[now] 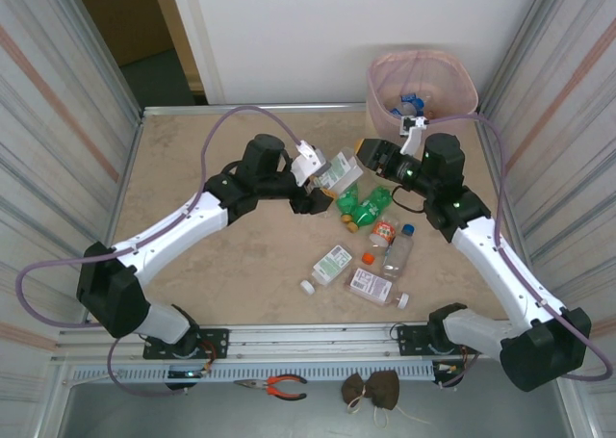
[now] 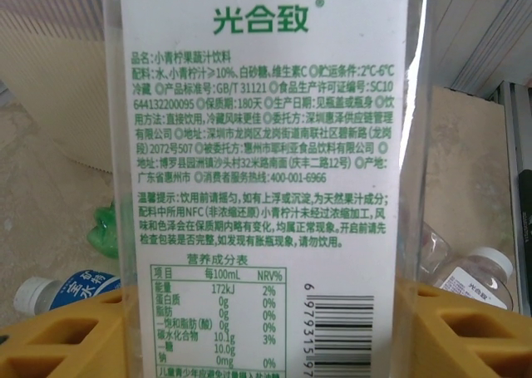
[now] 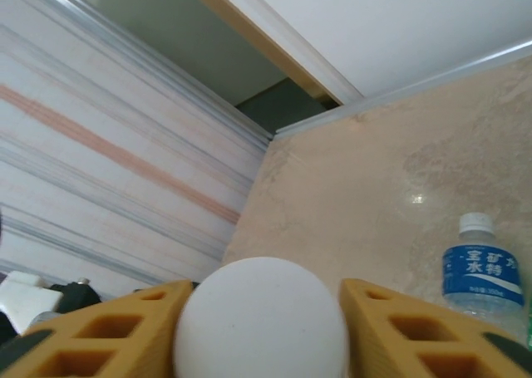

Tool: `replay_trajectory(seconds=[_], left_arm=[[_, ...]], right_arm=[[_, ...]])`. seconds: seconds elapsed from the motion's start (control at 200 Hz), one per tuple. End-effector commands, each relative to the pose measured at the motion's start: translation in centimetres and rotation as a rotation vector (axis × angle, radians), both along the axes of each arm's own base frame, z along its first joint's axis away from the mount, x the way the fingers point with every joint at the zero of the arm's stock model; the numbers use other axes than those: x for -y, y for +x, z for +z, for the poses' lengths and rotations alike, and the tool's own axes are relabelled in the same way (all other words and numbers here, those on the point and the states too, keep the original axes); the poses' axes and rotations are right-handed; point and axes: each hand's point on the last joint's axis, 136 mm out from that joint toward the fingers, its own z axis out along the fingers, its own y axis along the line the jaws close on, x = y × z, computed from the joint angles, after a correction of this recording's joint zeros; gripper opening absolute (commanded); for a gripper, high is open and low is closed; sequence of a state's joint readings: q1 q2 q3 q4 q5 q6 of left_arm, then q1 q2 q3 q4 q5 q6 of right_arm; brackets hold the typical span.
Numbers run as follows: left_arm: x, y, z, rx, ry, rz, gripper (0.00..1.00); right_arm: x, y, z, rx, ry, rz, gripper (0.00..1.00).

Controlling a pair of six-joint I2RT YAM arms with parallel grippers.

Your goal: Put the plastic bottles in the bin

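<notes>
White-label bottle (image 2: pixel 266 145) pinched by left hand (image 2: pixel 266 336) | right hand (image 3: pixel 264 332) pinches cap (image 3: pixel 262 307) | bin (image 1: pixel 378 106) holds blue-label bottle (image 1: pixel 413 103)

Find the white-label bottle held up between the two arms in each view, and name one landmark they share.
Top external: white-label bottle just above centre, between left tool and right tool.
Left wrist: the bottle at centre, printed label facing the camera.
Right wrist: apparently its white cap, end-on at bottom centre.
Shared landmark: the beige table.
</notes>
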State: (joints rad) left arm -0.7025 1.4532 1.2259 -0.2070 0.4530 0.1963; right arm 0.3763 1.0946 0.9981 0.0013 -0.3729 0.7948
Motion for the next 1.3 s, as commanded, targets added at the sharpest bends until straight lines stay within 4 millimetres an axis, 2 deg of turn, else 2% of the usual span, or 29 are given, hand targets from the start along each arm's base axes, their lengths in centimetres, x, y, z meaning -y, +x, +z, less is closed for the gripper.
replay_trajectory(seconds=[0.0, 0.135, 0.321, 0.541, 0.656, 0.837, 0.997, 1.162, 1.298], left_arm=[[0.9, 0.3, 2.7, 0.034, -0.071, -0.016, 0.48], [1.0, 0.2, 2.8, 0.031, -0.077, -0.022, 0.51], [0.4, -0.2, 3.5, 0.049, -0.085, -0.007, 0.70], [-1.7, -1.3, 4.1, 0.080, -0.094, 0.034, 0.79], [-3.3, -1.7, 4.4, 0.097, -0.111, 0.070, 0.81], [-5.4, -2.0, 5.1, 0.111, -0.158, 0.126, 0.84], [-6.7, -1.9, 5.3, 0.107, -0.177, 0.172, 0.84], [-7.7, -1.9, 5.5, 0.094, -0.197, 0.207, 0.85], [-8.1, -1.8, 5.4, 0.075, -0.210, 0.224, 0.86]], right_arm=[[0.0, 0.1, 0.6, 0.016, 0.021, -0.025, 0.40], [0.1, -0.1, 0.8, 0.028, 0.009, -0.037, 0.32], [0.6, -0.1, 2.0, 0.069, -0.038, -0.058, 0.29], [2.1, 0.7, 5.0, 0.145, -0.103, -0.086, 0.29], [3.8, 1.9, 6.9, 0.181, -0.119, -0.111, 0.29], [7.4, 4.7, 11.1, 0.251, -0.112, -0.173, 0.29], [10.9, 8.1, 13.5, 0.289, -0.127, -0.239, 0.29], [14.4, 12.3, 14.0, 0.290, -0.148, -0.303, 0.28], [16.8, 15.8, 12.5, 0.266, -0.183, -0.343, 0.27]])
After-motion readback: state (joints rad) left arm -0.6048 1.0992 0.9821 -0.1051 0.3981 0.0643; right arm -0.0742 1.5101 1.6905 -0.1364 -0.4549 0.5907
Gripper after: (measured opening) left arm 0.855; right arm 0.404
